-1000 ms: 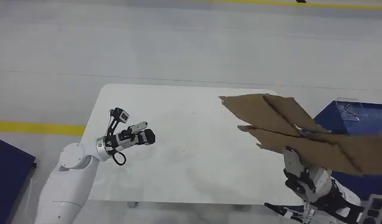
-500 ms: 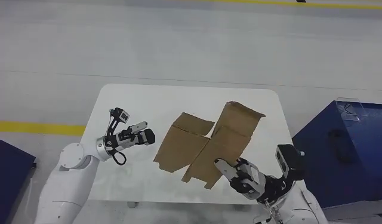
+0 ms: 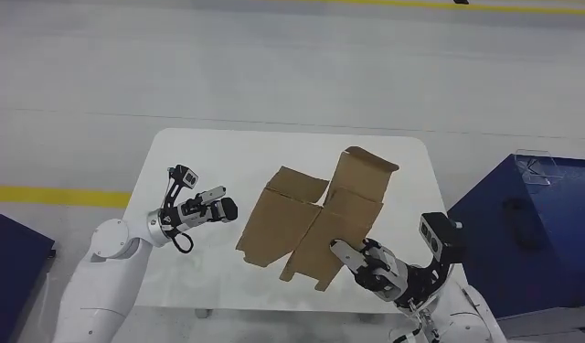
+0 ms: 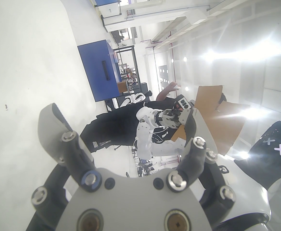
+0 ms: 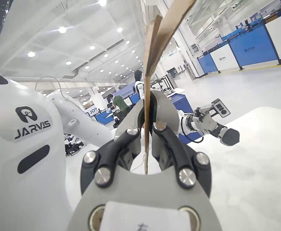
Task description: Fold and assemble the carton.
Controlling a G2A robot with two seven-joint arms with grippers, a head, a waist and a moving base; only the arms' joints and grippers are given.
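Now, step: positioning the flat brown cardboard carton [image 3: 315,224], lower centre-right, over the white bench [image 3: 210,151].
Right jaws: clamped on the carton's lower edge.
Left jaws: spread, empty, middle left.
Next: likely a second grip to open the panels.

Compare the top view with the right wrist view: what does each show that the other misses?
Top view alone: the broad face and flaps of the flattened brown cardboard carton, against the white table. Right wrist view alone: the carton edge-on, clamped between the fingers of the right gripper. Shared: the carton, and the left gripper, open, apart from it.
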